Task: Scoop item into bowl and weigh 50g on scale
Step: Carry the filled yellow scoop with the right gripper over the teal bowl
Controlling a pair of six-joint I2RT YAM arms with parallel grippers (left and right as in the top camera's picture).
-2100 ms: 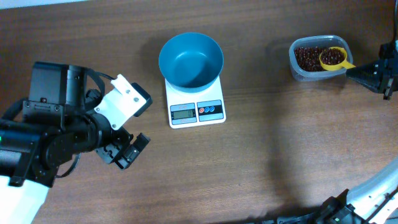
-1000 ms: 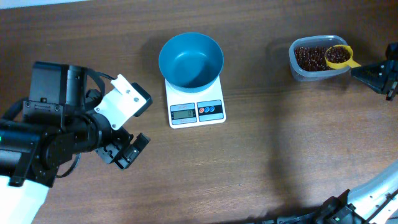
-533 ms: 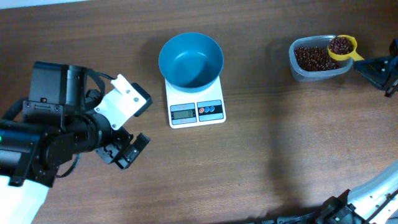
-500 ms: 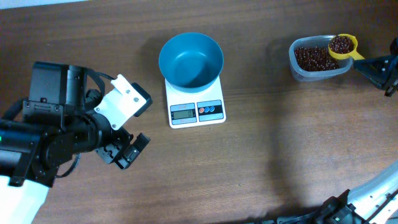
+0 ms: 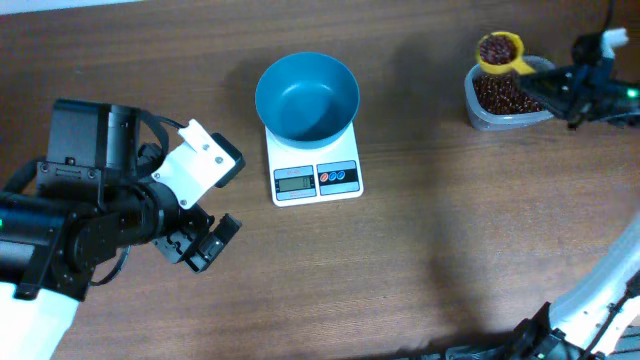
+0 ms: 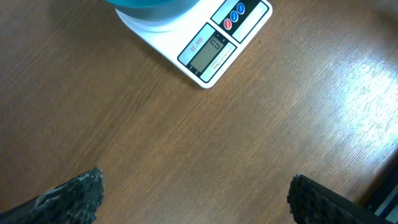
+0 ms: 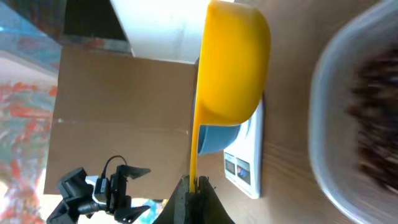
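The empty blue bowl (image 5: 307, 95) stands on the white scale (image 5: 315, 165). The clear tub (image 5: 505, 95) at the far right holds dark red-brown beans (image 5: 497, 93). My right gripper (image 5: 548, 85) is shut on the handle of a yellow scoop (image 5: 499, 52) heaped with beans, held just above the tub's far left corner. In the right wrist view the scoop (image 7: 231, 74) shows from below, its handle clamped in the gripper (image 7: 194, 184), with the scale (image 7: 242, 168) beyond. My left gripper (image 5: 203, 245) is open and empty over the table, left of and nearer than the scale (image 6: 208, 46).
The left arm's black body and white wrist block (image 5: 200, 165) fill the table's left side. The right arm reaches in from the right edge (image 5: 600, 85).
The right gripper has lifted the scoop, now full of beans, out of the tub and carried it left and up. The left arm has not moved.
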